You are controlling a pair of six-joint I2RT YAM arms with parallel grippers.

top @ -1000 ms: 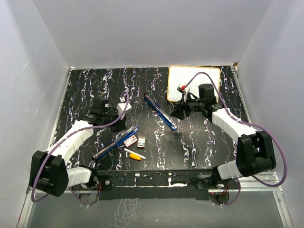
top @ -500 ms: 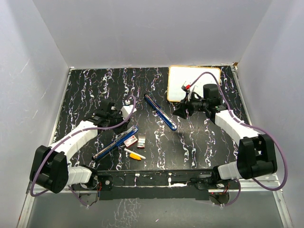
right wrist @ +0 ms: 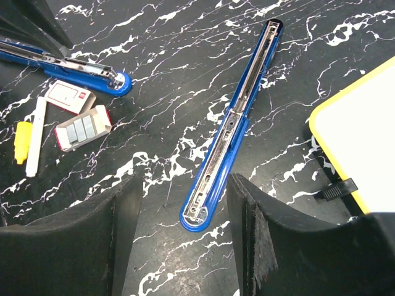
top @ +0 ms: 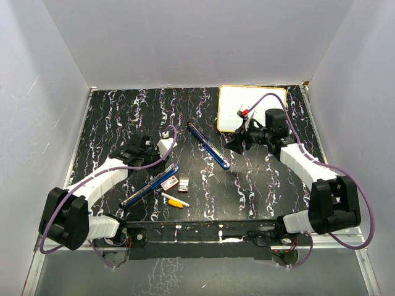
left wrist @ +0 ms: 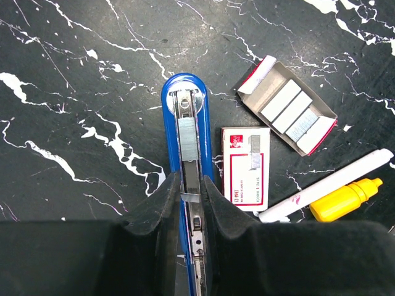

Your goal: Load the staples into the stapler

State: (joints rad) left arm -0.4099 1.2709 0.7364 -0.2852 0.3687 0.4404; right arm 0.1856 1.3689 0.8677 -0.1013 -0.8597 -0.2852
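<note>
Two long blue stapler parts lie apart on the black marbled table. One (top: 151, 184) (left wrist: 185, 123) has its metal channel facing up, beside the opened red-and-white staples box (left wrist: 289, 114) and its sleeve (left wrist: 245, 165). My left gripper (left wrist: 190, 196) (top: 153, 159) is over that channel, shut on a thin silvery staple strip that lies along the channel. The other stapler part (top: 208, 145) (right wrist: 233, 123) lies mid-table. My right gripper (right wrist: 185, 182) (top: 236, 143) hovers open over its near end, touching nothing.
A white pen and a small yellow bottle lie just near of the staples box. A white board with a yellow rim (top: 252, 108) (right wrist: 364, 123) sits at the back right, close behind my right gripper. Grey walls close in the table on three sides.
My left gripper has moved down over the left stapler part. My right gripper has shifted slightly right and its jaws have spread a little wider.
</note>
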